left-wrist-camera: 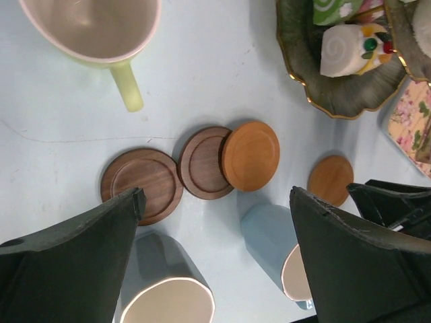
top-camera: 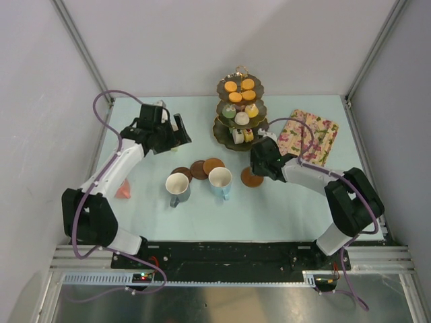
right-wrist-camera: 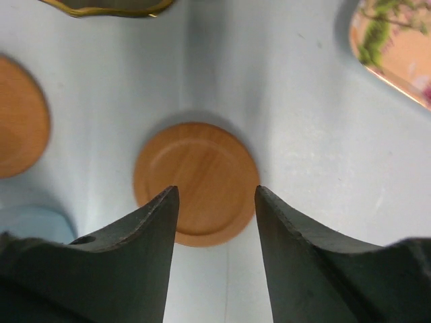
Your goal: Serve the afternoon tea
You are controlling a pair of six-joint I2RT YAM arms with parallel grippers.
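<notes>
My right tool [right-wrist-camera: 217,190]: jaws part-open, empty, straight above the lone coaster [right-wrist-camera: 195,158], flat on the desk [right-wrist-camera: 303,134]. Left tool [left-wrist-camera: 217,194], wide open, sits farther off.

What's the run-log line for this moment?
left end effector: open, facing clustered coasters | right end effector: open, over lone coaster | grey mug, blue mug: beside coasters
</notes>
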